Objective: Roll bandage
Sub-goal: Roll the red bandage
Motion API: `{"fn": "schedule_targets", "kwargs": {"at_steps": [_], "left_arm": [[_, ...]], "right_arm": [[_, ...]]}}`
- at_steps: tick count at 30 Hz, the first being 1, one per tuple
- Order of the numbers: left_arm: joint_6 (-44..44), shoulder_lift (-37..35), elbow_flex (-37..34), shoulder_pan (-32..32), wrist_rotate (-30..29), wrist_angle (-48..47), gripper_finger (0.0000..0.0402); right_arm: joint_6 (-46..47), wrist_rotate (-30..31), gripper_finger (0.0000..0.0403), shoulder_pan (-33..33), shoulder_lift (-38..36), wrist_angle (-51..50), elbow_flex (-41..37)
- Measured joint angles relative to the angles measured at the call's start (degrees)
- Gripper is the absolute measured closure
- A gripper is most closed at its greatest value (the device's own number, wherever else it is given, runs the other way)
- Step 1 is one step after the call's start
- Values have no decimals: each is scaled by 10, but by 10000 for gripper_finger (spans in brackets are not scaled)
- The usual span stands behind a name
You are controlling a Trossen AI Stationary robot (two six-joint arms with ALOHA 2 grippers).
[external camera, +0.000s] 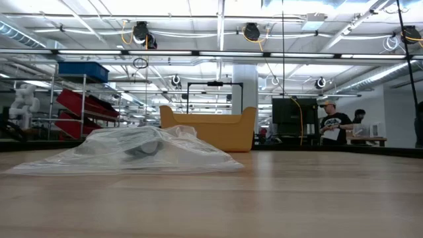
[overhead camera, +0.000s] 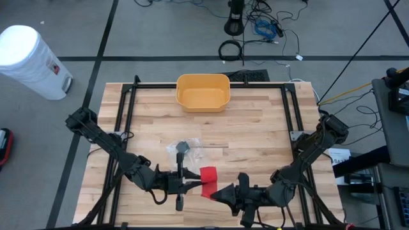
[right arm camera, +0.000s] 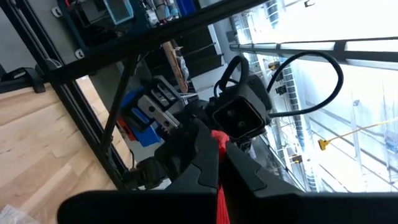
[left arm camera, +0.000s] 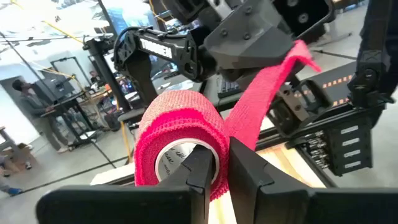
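Note:
A red bandage roll (overhead camera: 209, 176) (left arm camera: 177, 118) with a white core hangs above the table's near middle, between my two grippers. My left gripper (overhead camera: 193, 185) (left arm camera: 221, 158) comes in level from the left and is shut on the roll. A loose strip (left arm camera: 267, 87) runs from the roll to my right gripper (overhead camera: 218, 191) (right arm camera: 217, 149), which is shut on the strip from the right. Neither gripper shows in the low view. My left gripper has the roll's wall (left arm camera: 219, 146) between its fingers, one finger inside the hollow core and the other outside. The fingers come in level from the table's left. The roll is lifted clear of the table. My right gripper pinches the red strip (right arm camera: 217, 140) between its two shut fingers, near the strip's free end (left arm camera: 300, 51). It comes in about level from the table's right. The strip runs nearly straight from the roll to the fingers, clear of the table.
A crumpled clear plastic bag (overhead camera: 184, 148) (external camera: 132, 151) lies on the wood just beyond the grippers. A yellow bin (overhead camera: 203, 91) (external camera: 208, 129) stands at the far middle edge. A black frame (overhead camera: 128, 115) borders the table. People (external camera: 334, 122) stand far back in the room.

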Motion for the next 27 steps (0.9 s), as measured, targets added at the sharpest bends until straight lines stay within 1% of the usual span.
{"fn": "schedule_targets", "kwargs": {"at_steps": [6, 10, 16, 20, 27], "left_arm": [[-30, 0, 0, -1, 40, -17, 359], [-52, 0, 0, -1, 56, -20, 359], [-88, 0, 0, -1, 79, -37, 359], [-107, 0, 0, -1, 89, -43, 359], [-118, 0, 0, -1, 96, -45, 359]], "right_arm": [[3, 0, 402, 0, 0, 2, 0], [12, 0, 392, 0, 0, 4, 0], [52, 4, 373, 0, 0, 4, 0], [61, 25, 366, 0, 0, 5, 0], [64, 29, 364, -2, 0, 9, 0]]}}
